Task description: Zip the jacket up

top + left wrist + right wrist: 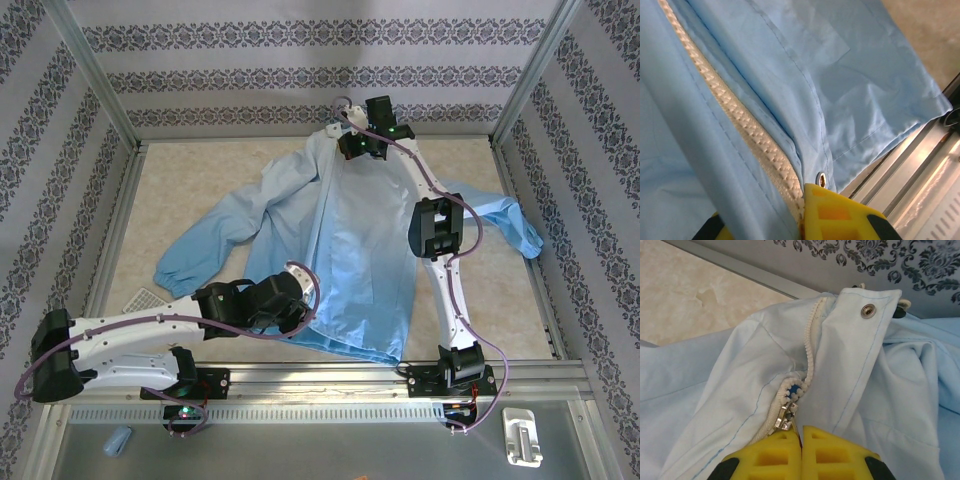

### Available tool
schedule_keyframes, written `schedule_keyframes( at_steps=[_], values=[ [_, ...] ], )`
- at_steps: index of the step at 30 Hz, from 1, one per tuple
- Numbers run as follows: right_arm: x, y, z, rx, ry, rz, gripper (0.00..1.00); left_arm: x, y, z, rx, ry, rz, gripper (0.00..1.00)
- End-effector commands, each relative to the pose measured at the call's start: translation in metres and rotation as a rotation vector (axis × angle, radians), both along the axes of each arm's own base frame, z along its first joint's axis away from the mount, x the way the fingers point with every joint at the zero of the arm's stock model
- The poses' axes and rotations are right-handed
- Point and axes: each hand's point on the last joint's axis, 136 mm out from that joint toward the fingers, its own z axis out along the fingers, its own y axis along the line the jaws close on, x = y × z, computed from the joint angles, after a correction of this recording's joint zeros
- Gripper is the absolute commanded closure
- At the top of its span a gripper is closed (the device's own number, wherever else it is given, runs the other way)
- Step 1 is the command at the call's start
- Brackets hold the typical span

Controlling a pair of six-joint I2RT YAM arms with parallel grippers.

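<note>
The light-blue jacket (350, 240) lies spread on the table, collar at the back, hem toward me. My left gripper (292, 305) is at the hem. In the left wrist view its yellow fingers (840, 215) are shut (801, 225) on the jacket's bottom edge at the foot of the closed pale zipper (740, 115), next to a metal eyelet (821, 178). My right gripper (360, 142) is at the collar. There its jaws (801, 436) are shut on the pull tab of the silver zipper slider (784, 416). From the slider a line of zipper teeth (810, 340) runs up to the collar snap (868, 311).
The metal frame rail (400, 375) runs just below the hem, and patterned walls (320, 60) enclose the table. A white mesh piece (148, 298) lies left of the jacket. A small blue scrap (118, 440) and a white object (522, 437) sit on the near shelf.
</note>
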Motion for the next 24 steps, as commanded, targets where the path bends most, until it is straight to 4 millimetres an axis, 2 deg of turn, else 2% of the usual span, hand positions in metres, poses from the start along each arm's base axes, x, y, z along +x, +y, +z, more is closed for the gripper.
schedule_keyframes(
  at_steps=[1,8,12,15,18,20,24],
  values=[
    [0.064,-0.074,0.031,-0.034,-0.22,-0.253,1.0,-0.058,0.014,-0.025,0.064,0.156,-0.156,1.0],
    [0.066,-0.082,0.025,-0.044,-0.216,-0.257,1.0,-0.065,0.027,-0.04,0.088,0.178,-0.132,1.0],
    [0.061,-0.082,0.029,-0.038,-0.205,-0.242,1.0,-0.061,0.033,-0.05,0.116,0.174,-0.089,1.0],
    [0.049,-0.076,0.038,-0.035,-0.206,-0.207,1.0,-0.045,0.047,-0.059,0.157,0.179,0.036,1.0],
    [0.037,-0.075,0.051,-0.072,-0.233,-0.191,1.0,-0.018,0.064,-0.065,0.184,0.237,0.217,1.0],
    [0.03,-0.079,0.066,-0.091,-0.249,-0.198,1.0,0.004,0.076,-0.069,0.156,0.297,0.351,1.0],
    [0.015,-0.09,0.106,-0.134,-0.31,-0.227,1.0,0.042,0.084,-0.062,0.077,0.306,0.46,1.0]
  ],
)
